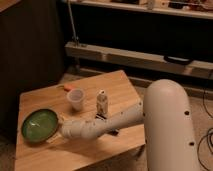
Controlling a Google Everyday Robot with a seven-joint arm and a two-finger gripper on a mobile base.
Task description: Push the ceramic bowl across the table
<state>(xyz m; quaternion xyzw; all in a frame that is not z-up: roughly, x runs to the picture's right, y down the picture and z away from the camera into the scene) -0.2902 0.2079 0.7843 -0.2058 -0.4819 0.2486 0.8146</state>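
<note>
One view only, looking down at the table point(107, 82) from in front of it. The bowl point(39, 124) sits flat close to the table's left edge, toward the front-left corner, green and glossy, nothing in it that I can make out. The arm point(105, 121) stretches low across the front half of the table, white and long, and the gripper point(59, 133) is right there at the bowl's right rim, touching it or just beside it, I can't say which. Whether the fingers are spread or closed, I cannot tell; the wrist hides them.

That low, sideways reach looks right for a shove rather than a lift: the tool is level with the bowl's wall, not above it.

Behind the arm, a cup point(76, 99) stands upright near the table's middle, and a small bottle point(102, 103) stands just to its right. Both look well out of the bowl's way. Something small and orange point(65, 88) lies near the back edge.

My guess: little table is left on the bowl's left, so pushing further that way risks the edge.
</note>
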